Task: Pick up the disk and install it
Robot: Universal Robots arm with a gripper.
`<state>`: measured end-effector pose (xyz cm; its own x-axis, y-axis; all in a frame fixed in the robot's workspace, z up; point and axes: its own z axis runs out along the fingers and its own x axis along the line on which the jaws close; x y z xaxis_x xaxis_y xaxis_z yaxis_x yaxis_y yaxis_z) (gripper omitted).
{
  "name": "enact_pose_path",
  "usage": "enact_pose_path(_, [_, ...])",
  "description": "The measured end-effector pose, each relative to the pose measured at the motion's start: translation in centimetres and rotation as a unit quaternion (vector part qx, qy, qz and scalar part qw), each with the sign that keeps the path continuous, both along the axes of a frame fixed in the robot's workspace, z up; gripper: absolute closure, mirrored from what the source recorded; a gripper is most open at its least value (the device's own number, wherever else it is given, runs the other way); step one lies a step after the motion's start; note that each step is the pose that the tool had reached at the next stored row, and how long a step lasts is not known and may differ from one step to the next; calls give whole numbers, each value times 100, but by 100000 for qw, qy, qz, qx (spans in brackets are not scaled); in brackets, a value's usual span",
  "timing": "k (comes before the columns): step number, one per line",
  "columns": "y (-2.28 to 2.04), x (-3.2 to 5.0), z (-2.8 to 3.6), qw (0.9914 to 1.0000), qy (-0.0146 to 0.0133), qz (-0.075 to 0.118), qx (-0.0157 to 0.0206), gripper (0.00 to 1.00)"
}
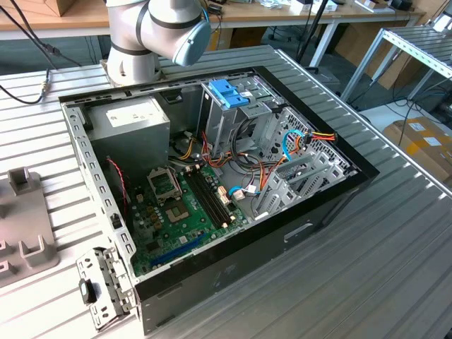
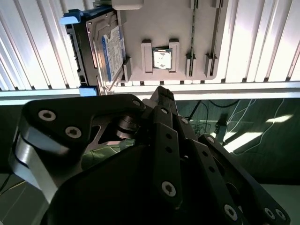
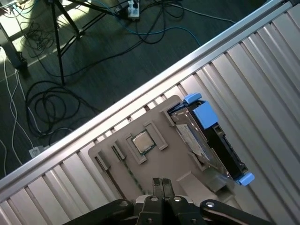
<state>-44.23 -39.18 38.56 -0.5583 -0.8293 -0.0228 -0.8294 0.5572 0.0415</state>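
The disk point(image 3: 208, 140), grey-silver metal in a bright blue carrier frame, stands on its long edge in a slot of a beige holder plate point(image 3: 176, 157) on the ribbed metal table. In the second wrist view the disk point(image 2: 101, 47) leans against the holder plate point(image 2: 159, 18). My gripper point(image 3: 162, 182) hovers above the holder, off to the side of the disk and apart from it. Its black fingers meet at the tips point(image 2: 161, 91) with nothing between them.
A processor chip point(image 3: 143, 143) and memory sticks point(image 2: 192, 33) also sit in the holder. The open computer case point(image 1: 212, 176) lies on the table, a blue bracket point(image 1: 229, 93) atop its drive cage. Beyond the table edge point(image 3: 140, 89) is floor with cables.
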Motion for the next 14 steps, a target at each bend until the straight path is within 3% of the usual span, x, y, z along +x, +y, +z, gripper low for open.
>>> enact_pose_path(9, [0, 0, 0, 99961, 3, 2777, 0, 89])
enact_pose_path(14, [0, 0, 0, 99877, 0, 4966, 0, 89])
